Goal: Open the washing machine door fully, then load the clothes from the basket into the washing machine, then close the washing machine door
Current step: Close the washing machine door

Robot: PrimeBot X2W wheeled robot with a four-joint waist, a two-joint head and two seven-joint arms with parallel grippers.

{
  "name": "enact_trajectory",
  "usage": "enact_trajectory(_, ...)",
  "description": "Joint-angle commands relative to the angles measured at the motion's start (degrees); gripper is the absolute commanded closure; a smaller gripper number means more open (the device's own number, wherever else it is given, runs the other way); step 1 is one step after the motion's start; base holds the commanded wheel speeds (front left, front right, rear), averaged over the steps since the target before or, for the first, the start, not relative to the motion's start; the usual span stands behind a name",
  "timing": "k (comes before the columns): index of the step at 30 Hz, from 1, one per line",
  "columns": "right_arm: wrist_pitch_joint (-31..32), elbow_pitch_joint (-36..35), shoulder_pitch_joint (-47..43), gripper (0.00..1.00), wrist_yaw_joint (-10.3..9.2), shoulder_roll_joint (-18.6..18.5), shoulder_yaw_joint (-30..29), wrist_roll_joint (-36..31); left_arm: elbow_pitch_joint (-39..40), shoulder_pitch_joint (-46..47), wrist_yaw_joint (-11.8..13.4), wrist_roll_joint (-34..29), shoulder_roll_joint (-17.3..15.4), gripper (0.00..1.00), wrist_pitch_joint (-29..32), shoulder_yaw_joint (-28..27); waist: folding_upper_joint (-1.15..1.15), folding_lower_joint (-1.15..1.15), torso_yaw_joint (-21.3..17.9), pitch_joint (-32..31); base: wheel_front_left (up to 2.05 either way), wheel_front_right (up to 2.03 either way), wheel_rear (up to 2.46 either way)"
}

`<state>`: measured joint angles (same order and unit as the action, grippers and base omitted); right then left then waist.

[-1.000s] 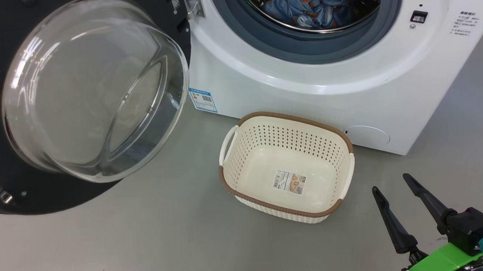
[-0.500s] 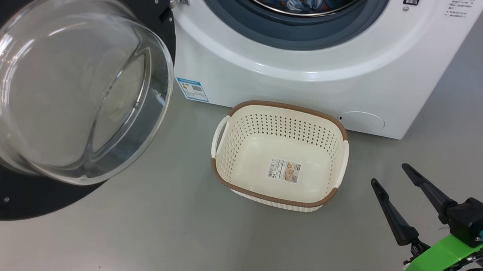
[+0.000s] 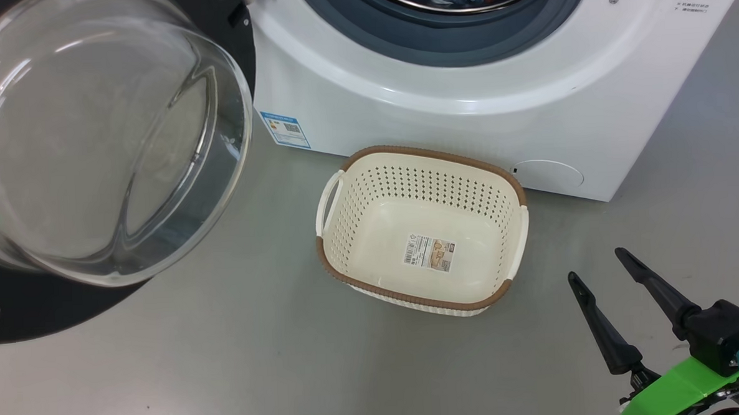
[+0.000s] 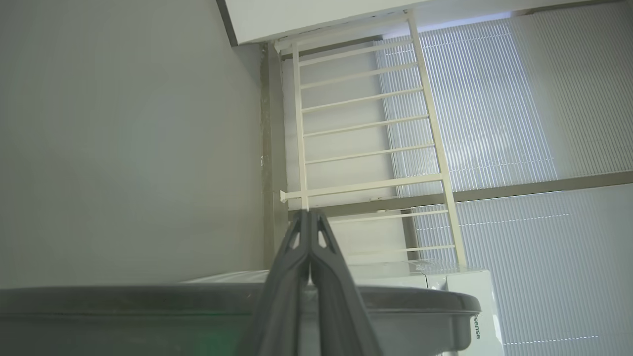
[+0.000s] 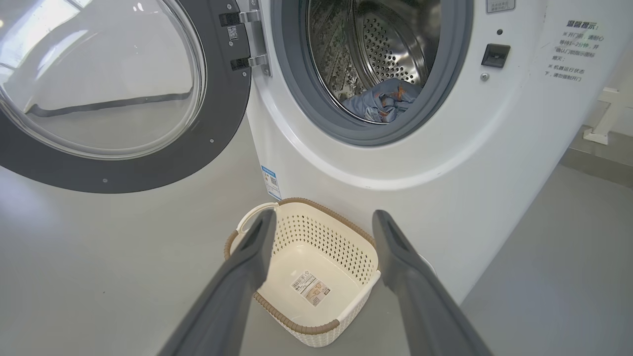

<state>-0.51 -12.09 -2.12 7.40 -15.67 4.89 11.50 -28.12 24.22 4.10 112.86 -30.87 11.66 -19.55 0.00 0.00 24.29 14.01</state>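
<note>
Washing machine door (image 5: pixel 113 99) swung wide at left of washing machine (image 3: pixel 465 122): glossy black ring, bulging clear glass bowl. Clothes (image 5: pixel 383 101), blue with orange print, lie in steel drum. Basket (image 3: pixel 431 183) on floor just before machine, barcode sticker (image 3: pixel 429 253) on bottom. Blue label (image 3: pixel 285 129) low on front; Chinese notice (image 5: pixel 573 49) too small to read. My right gripper (image 3: pixel 596 265) fingers spread, holding nothing; my left gripper (image 4: pixel 309 217) fingers pressed together.
</note>
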Motion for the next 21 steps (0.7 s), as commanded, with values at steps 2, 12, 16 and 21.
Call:
enact_trajectory(2, 0.2, -1.9, 1.6, 0.00, 0.09, -1.0, 1.3, 1.1, 0.7, 1.5, 0.3, -0.9, -4.6, 1.00, 1.3, -1.1, 0.00, 0.00, -0.3, 0.5, 0.00, 0.00, 0.00)
enact_trajectory(12, 0.2, -2.0, 1.9, 0.00, 0.09, -1.4, 1.1, 1.4, 1.1, 1.1, 0.2, -1.6, -4.4, 1.00, 3.4, 0.3, 0.00, 0.00, -0.6, 1.5, 0.00, 0.00, 0.00)
enact_trajectory(16, 0.2, -2.2, 2.0, 0.00, 0.09, -1.5, 1.0, 1.5, 1.7, 0.4, 0.2, -1.7, -4.7, 1.00, 5.4, 1.0, 0.00, 0.00, -0.7, 1.9, 0.00, 0.00, 0.00)
enact_trajectory(21, 0.4, -2.4, 2.3, 0.00, 0.09, -1.6, 0.7, 1.4, 4.3, -1.9, -0.6, -1.0, -4.5, 1.00, 9.9, 2.0, 0.00, 0.00, -0.5, 2.7, 0.00, 0.00, 0.00)
